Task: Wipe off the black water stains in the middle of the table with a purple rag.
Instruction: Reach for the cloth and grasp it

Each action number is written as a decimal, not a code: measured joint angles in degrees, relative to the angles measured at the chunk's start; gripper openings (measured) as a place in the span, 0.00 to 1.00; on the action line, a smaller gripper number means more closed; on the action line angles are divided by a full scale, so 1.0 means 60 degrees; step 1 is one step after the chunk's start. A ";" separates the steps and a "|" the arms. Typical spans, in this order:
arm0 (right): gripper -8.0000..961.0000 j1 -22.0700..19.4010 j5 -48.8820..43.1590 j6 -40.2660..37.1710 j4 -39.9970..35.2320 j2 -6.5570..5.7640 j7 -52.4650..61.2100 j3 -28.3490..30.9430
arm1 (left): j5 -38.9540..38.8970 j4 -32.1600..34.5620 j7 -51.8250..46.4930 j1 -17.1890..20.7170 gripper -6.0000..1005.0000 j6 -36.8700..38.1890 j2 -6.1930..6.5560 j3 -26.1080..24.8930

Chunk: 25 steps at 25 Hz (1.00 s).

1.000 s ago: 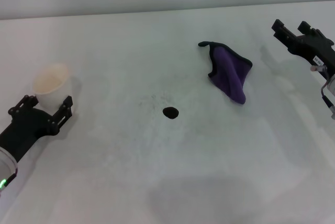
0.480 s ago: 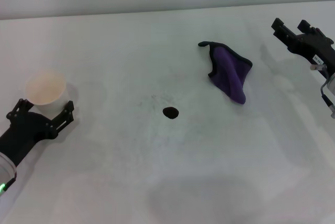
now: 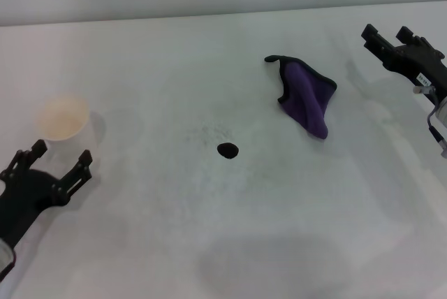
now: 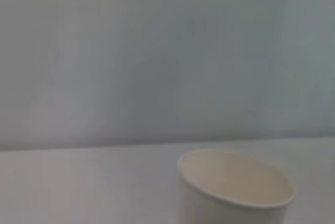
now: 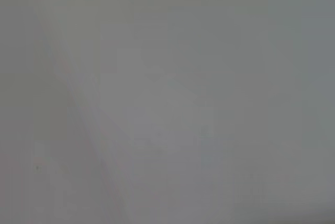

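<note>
The right gripper, jaws apart, hangs near the purple rag, which lies crumpled inboard of it, long axis slanting toward the desk's near edge. Farther on sits the black water stain at mid-desk. The left gripper, jaws spread and empty, is well apart, just short of a paper cup. The head and left wrist views show the cup's empty inside.

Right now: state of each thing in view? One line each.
purple rag: crumpled, lying on the table, untouched.
black water stains: one blot, unwiped, apart from the rag.
paper cup: upright, nothing visible inside, released.
left gripper: open, just short of the cup.
right gripper: off the rag, at the table's right edge.
table: faint grey smudges.
</note>
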 joint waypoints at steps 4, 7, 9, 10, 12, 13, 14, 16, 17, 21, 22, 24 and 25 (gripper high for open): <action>0.87 0.0000 0.0007 0.0003 -0.0001 0.0000 0.0000 0.0001 | 0.0004 -0.0005 -0.0012 0.0500 0.89 -0.0782 0.0018 -0.0004; 0.87 0.0000 -0.0002 0.0033 0.0002 0.0000 0.0000 0.0000 | -0.0053 -0.0012 -0.0033 0.0863 0.88 -0.1296 0.0021 -0.0073; 0.87 0.0000 -0.0016 0.0050 0.0004 0.0001 0.0036 0.0000 | -0.0081 -0.0014 -0.0039 0.1139 0.88 -0.1670 0.0033 -0.0181; 0.87 -0.0001 -0.0034 0.0052 0.0006 0.0000 0.0373 0.0000 | -0.0089 -0.0035 -0.0048 0.1344 0.88 -0.1992 0.0046 -0.0366; 0.87 0.0000 -0.0042 0.0052 0.0007 0.0000 0.0607 -0.0001 | -0.0096 -0.0054 -0.0050 0.1440 0.88 -0.2149 0.0053 -0.0527; 0.86 0.0001 -0.0056 0.0054 0.0012 -0.0009 0.0896 -0.0048 | -0.0104 -0.0058 -0.0051 0.1555 0.88 -0.2279 0.0061 -0.0687; 0.86 0.0003 -0.0067 0.0059 0.0033 -0.0030 0.1172 -0.0148 | -0.0116 -0.0059 -0.0048 0.1653 0.88 -0.2374 0.0068 -0.0837; 0.86 0.0012 -0.0073 0.0095 0.0201 -0.0117 0.1421 -0.0605 | -0.0221 -0.0021 -0.0025 0.1818 0.88 -0.2421 0.0091 -0.1236; 0.86 0.0023 -0.0082 0.0124 0.0334 -0.0163 0.1436 -0.0905 | -0.0221 -0.0021 -0.0025 0.1818 0.88 -0.2421 0.0091 -0.1236; 0.86 0.0233 -0.0821 0.0165 0.0968 -0.0309 0.1356 -0.1716 | -0.0911 0.0010 -0.0007 0.1963 0.88 -0.2064 0.0161 -0.1844; 0.86 0.0359 -0.1292 0.0158 0.1149 -0.0358 0.1354 -0.1752 | -0.1045 0.0012 -0.0008 0.1937 0.88 -0.1970 0.0162 -0.1856; 0.86 0.0687 -0.2542 0.0018 0.1521 -0.0453 0.1417 -0.1755 | -0.1110 0.0013 -0.0009 0.1857 0.88 -0.1793 0.0170 -0.1843; 0.86 0.0885 -0.3207 -0.0086 0.1711 -0.0488 0.1524 -0.1756 | -0.1102 0.0014 -0.0010 0.1803 0.88 -0.1686 0.0169 -0.1829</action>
